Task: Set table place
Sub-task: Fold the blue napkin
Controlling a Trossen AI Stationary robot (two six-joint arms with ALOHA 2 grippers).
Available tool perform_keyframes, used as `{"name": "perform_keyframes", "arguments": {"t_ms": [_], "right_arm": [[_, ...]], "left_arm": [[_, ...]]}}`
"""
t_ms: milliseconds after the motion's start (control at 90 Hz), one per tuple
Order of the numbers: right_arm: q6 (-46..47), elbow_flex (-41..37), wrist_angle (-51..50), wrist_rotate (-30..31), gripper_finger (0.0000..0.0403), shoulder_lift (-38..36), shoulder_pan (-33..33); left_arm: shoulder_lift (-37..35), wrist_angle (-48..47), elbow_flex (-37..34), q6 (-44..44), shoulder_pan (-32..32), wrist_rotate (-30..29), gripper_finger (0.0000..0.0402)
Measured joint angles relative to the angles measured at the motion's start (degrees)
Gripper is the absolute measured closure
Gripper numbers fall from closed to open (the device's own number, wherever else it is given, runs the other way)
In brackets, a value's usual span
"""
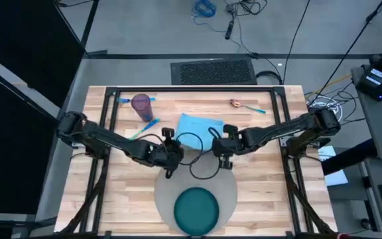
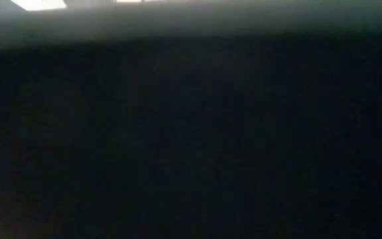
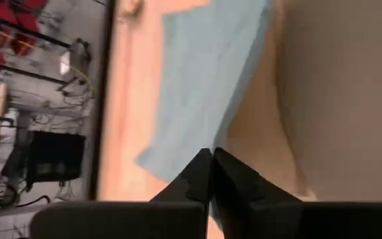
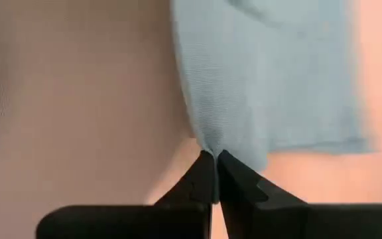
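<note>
The light blue napkin lies on the table, just beyond the round grey placemat that carries the dark teal plate. My left gripper is shut at the napkin's near left corner. My right gripper is shut at its near right corner. The low view is dark and shows nothing. My left gripper meets the napkin's corner with the free ends of its shut fingers, coming from the table's left side. Whether cloth sits between the fingers cannot be told. My right gripper pinches the napkin's corner between its two fingertips, coming from the right; the cloth gathers to a point at the tips. The rest of the napkin spreads away from the fingers.
A purple cup stands at the back left, with blue-handled cutlery beside it. A spoon lies at the back right. A black cable loops between the two grippers over the placemat's far edge.
</note>
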Motion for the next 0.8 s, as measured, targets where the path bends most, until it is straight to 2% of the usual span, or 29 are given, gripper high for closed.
{"name": "perform_keyframes", "arguments": {"t_ms": [133, 222, 344, 378, 411, 478, 522, 578, 611, 644, 700, 733, 800], "right_arm": [[-0.80, 7.95, -7.56, 8.98, 0.0403, -1.07, -0.31], [-3.54, 13.49, -9.92, 10.22, 0.0403, -1.22, -1.41], [-6.98, 19.17, -9.50, 16.91, 0.0403, -1.16, -3.97], [-7.87, 20.51, -9.49, 16.19, 0.0403, -1.21, -5.05], [-9.10, 21.53, -9.41, 12.92, 0.0403, -1.28, -6.26], [-10.97, 22.32, -8.89, 6.23, 0.0403, -1.25, -8.59], [-11.32, 22.30, -8.00, 8.12, 0.0403, -1.11, -9.60], [-11.49, 22.30, -6.17, 14.09, 0.0403, -1.05, -10.47], [-11.52, 22.42, -5.63, 14.90, 0.0403, -1.15, -11.37], [-11.69, 22.52, -5.47, 11.19, 0.0403, -1.29, -12.35], [-12.81, 22.52, -5.53, -0.28, 0.0403, -1.33, -13.88], [-13.13, 22.47, -5.50, -2.77, 0.0403, -1.10, -14.00], [-12.40, 22.41, -4.21, 4.22, 0.0403, -0.13, -12.85]], "left_arm": [[-5.48, -2.90, 2.96, 1.83, 0.20, -5.36, 0.0401], [-8.77, -2.09, 4.84, 4.38, 1.28, -5.96, 0.0401], [-11.92, -2.20, 6.64, 6.83, 4.83, -6.06, 0.0401], [-12.45, -2.46, 6.90, 6.93, 5.97, -6.03, 0.0401], [-12.80, -2.75, 7.43, 6.91, 7.23, -4.69, 0.0401], [-13.23, -4.59, 8.23, 6.95, 9.41, 3.59, 0.0401], [-13.18, -4.01, 8.26, 6.98, 10.65, 6.13, 0.0401], [-12.91, -1.09, 8.25, 7.78, 11.62, 3.17, 0.0401], [-12.73, 0.14, 8.25, 8.64, 12.31, 1.61, 0.0401], [-12.60, 0.72, 8.43, 8.83, 12.89, 2.40, 0.0401], [-12.55, -0.95, 8.98, 8.94, 13.56, 9.73, 0.0401], [-12.48, -1.63, 8.97, 8.88, 13.70, 10.85, 0.0401], [-12.01, -0.22, 8.89, 8.82, 13.22, 4.67, 0.0401]]}}
